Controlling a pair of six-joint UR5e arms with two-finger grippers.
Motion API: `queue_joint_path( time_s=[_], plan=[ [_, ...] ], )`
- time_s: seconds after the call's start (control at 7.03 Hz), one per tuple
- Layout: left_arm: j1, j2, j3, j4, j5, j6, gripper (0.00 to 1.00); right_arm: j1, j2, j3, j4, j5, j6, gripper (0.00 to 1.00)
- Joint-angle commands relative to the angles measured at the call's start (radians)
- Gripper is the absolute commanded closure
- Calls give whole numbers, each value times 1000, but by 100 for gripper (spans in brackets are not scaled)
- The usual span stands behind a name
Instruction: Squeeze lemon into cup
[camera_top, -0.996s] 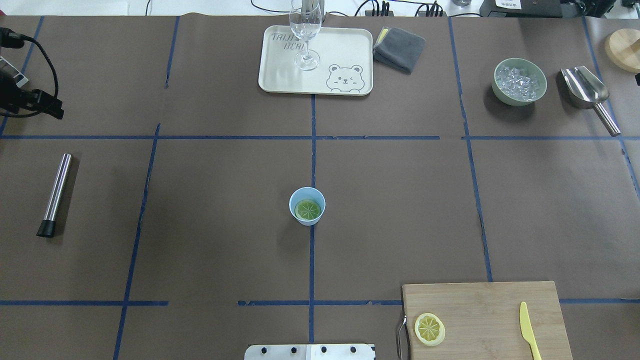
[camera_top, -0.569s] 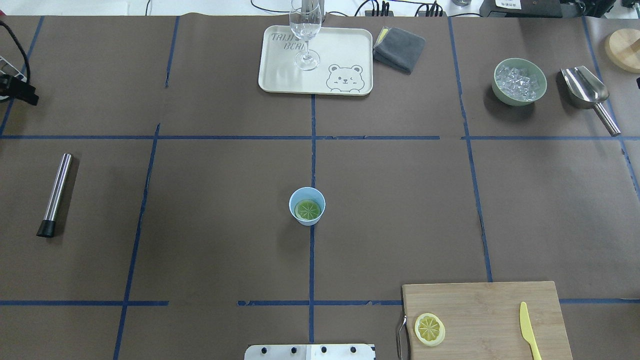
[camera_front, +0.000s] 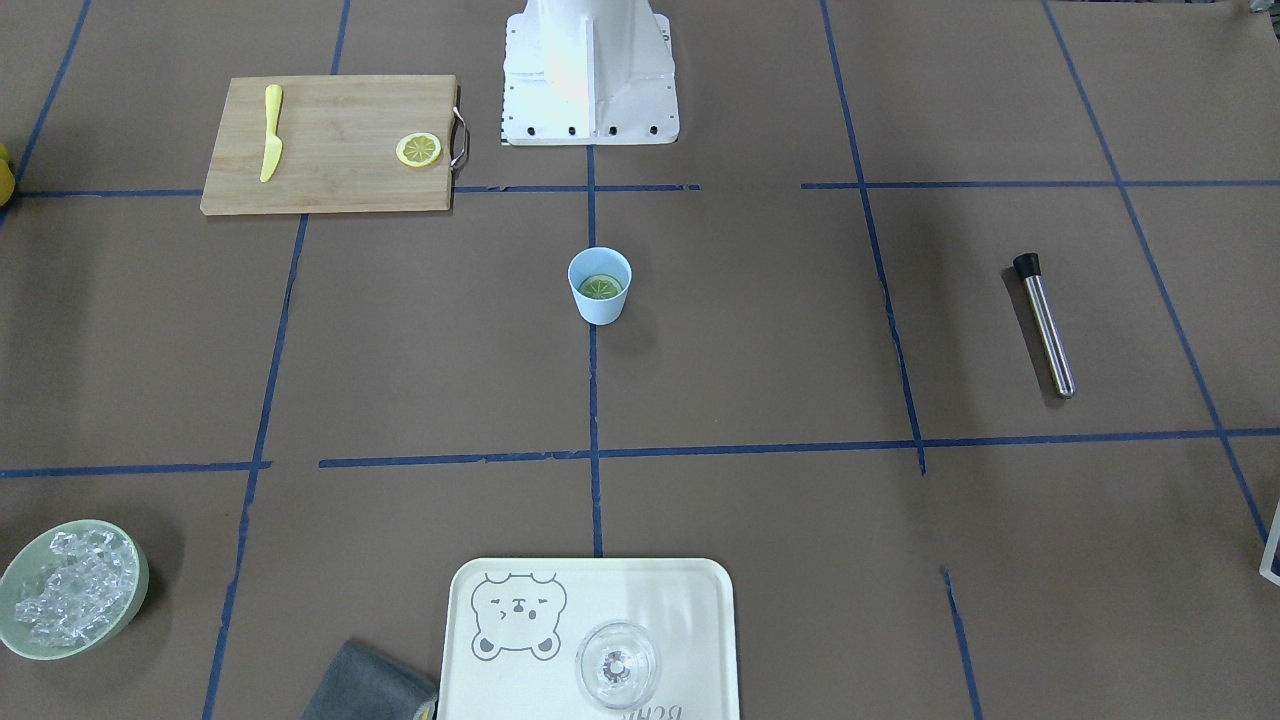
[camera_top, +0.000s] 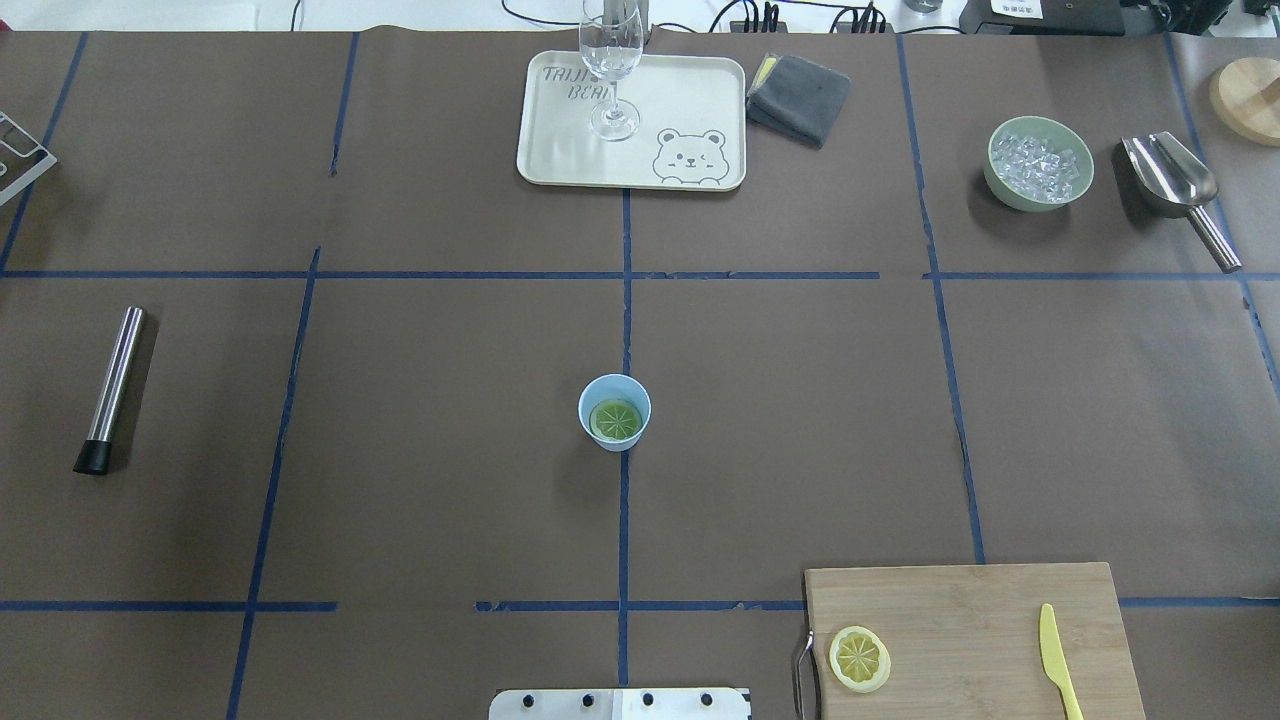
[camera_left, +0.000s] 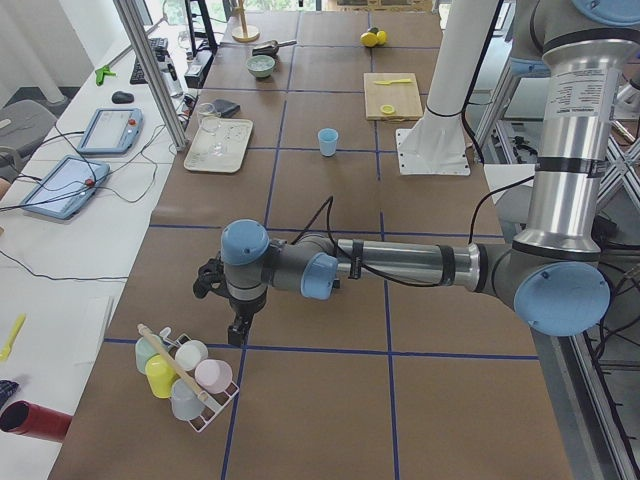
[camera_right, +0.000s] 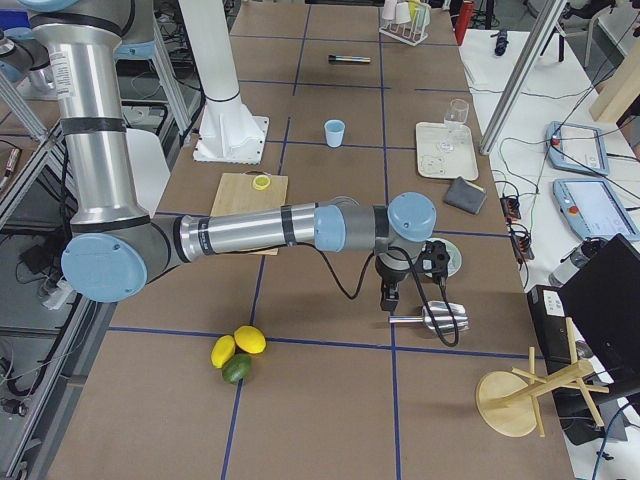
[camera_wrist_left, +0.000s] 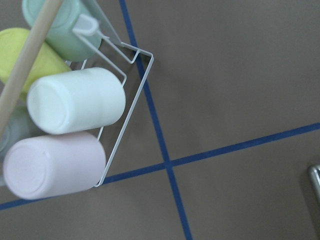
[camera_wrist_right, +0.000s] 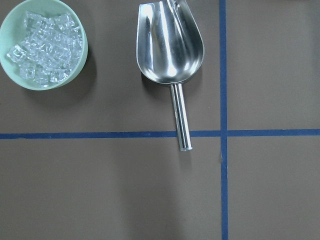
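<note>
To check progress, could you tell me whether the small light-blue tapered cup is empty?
Not empty: a thin round lime slice lies flat inside the upright light-blue cup.

Matt plastic cup (camera_front: 600, 308), shiny metal scoop (camera_wrist_right: 171, 45)

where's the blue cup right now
In the overhead view the cup stands at the centre of the table, on the middle blue tape line, with a lime slice lying inside it; the cutting board lies nearer the robot, on its right side.
</note>
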Motion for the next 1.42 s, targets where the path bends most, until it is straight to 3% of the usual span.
queue_joint_path(
  time_s=[0.0, 0.28, 1.0, 1.14, 1.28],
  plan=[
    [-25, 26, 5, 43, -25, 16, 0, 15, -21, -26, 2, 1, -27, 0],
    [-28, 20, -65, 160, -26, 16, 0, 15, -47, -27, 2, 1, -26, 0],
    [-30, 23, -96, 174, -26, 16, 0, 15, -55, -62, 3, -3, -35, 0],
    [-30, 23, -96, 174, -26, 16, 0, 15, -72, -61, 46, -6, -36, 0],
    [-30, 25, -96, 173, -26, 16, 0, 15, -124, -62, 161, -6, -26, 0]
  ],
)
